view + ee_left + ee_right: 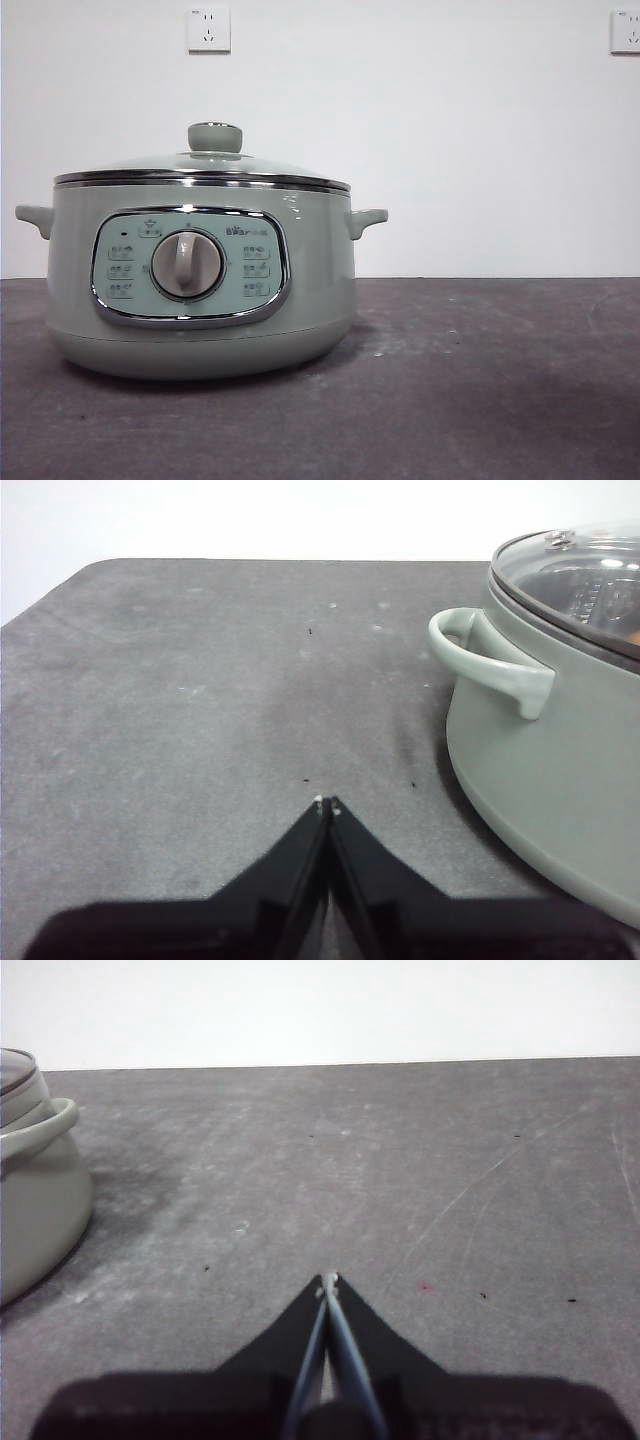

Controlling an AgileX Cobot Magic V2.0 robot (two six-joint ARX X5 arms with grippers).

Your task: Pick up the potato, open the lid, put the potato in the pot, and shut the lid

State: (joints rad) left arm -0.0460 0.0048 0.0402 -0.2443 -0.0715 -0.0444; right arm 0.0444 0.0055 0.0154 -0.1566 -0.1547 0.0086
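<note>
The pale green pot (310,290) stands on the dark table, left of centre in the front view. The glass lid (130,165) with its green knob (215,137) sits shut on the pot. The potato is not clearly in view; a small orange patch shows through the lid's glass (590,580) in the left wrist view. My left gripper (327,802) is shut and empty, low over the table beside the pot's side handle (490,660). My right gripper (328,1280) is shut and empty, off the pot's (30,1210) other side. Neither gripper shows in the front view.
The dark grey tabletop (480,380) stretches to the right of the pot. A white wall with two sockets (208,28) stands behind it. The table's far edge and corner (100,565) show in the left wrist view.
</note>
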